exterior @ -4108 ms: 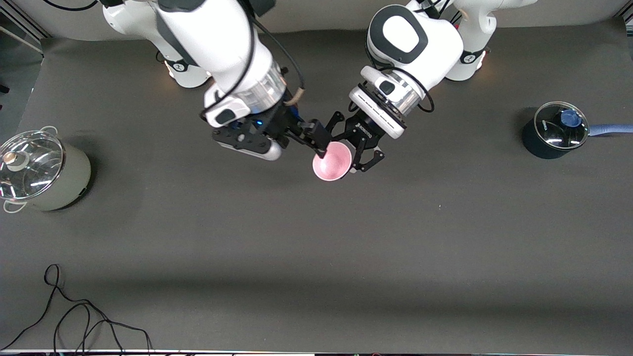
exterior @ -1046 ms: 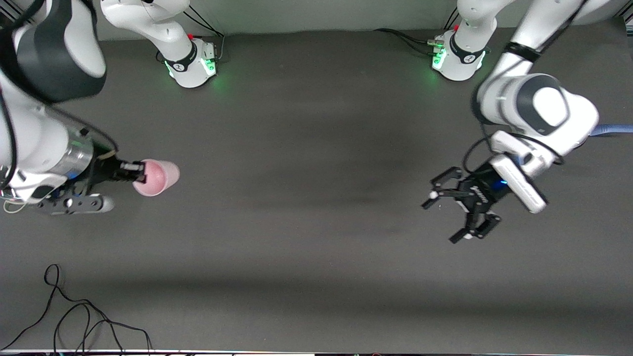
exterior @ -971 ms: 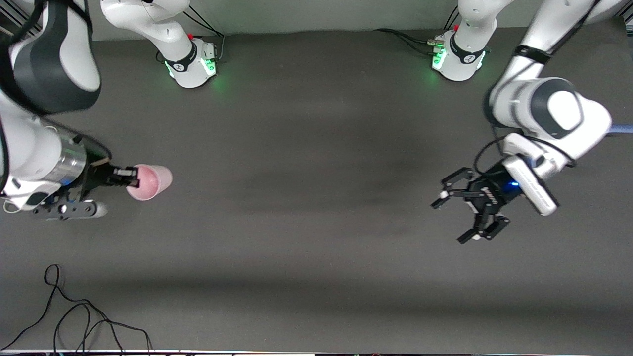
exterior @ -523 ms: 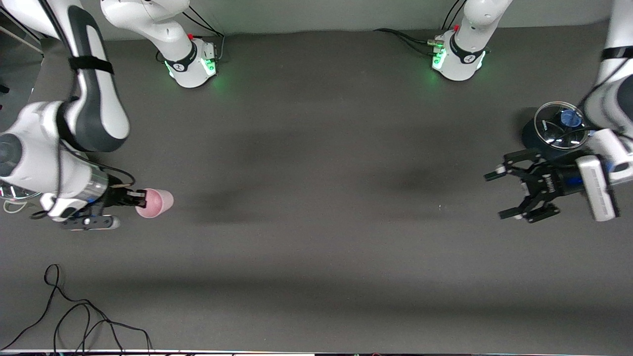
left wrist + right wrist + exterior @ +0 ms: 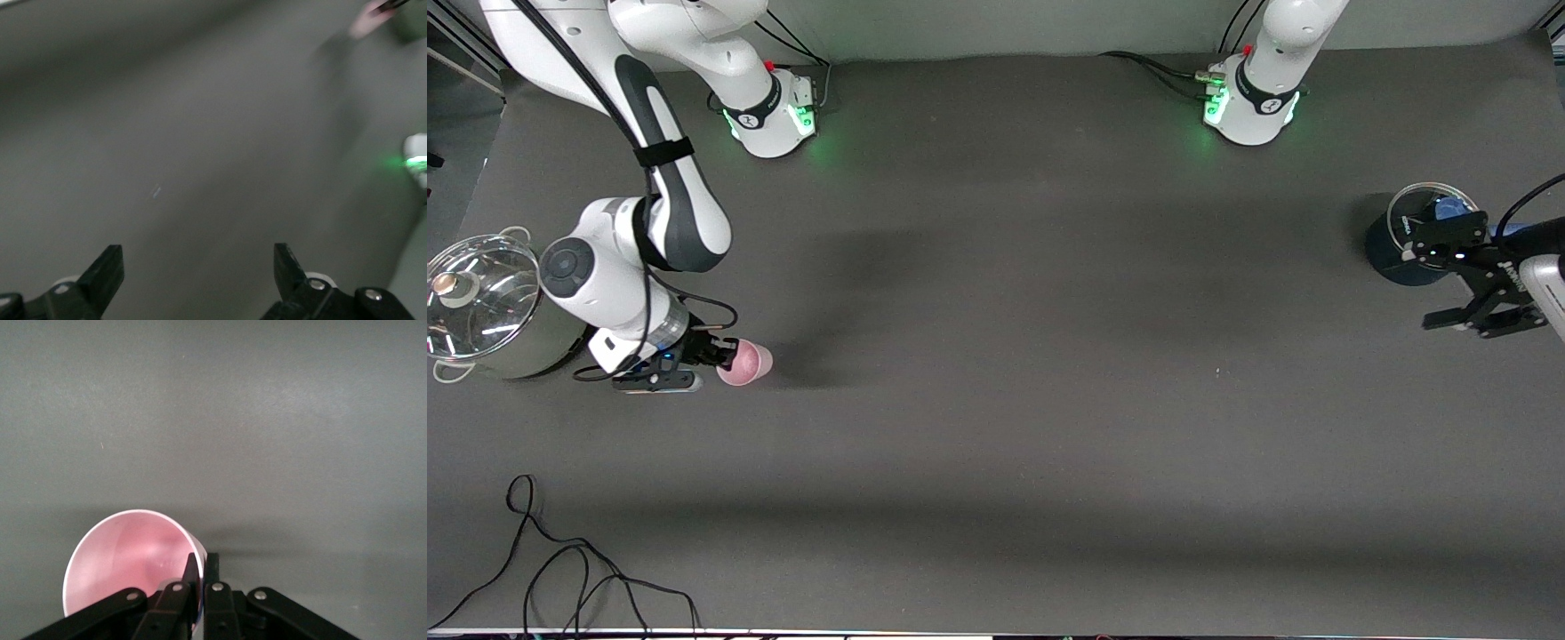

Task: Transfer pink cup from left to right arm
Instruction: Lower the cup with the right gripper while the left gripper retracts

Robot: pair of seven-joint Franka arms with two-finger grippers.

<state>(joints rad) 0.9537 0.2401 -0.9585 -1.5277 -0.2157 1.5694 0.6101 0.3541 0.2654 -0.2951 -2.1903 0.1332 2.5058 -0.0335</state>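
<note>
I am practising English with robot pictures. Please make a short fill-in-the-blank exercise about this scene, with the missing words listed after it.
1. The right claw is shut on the rim of the ____ cup.
2. The left claw is ____ and holds nothing.
3. The left claw hangs by the dark pot, whose lid has a ____ knob.
4. The pale-green pot stands at the ____ arm's end of the table.

Missing words: pink; open; blue; right

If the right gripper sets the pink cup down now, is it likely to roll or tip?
Probably not. The pink cup is held about upright, pinched by its rim in the right gripper, so it should land on its base. On its side, its round, tapered wall would likely roll in a curve. It looks thin and light, so a small push could move it.
</note>
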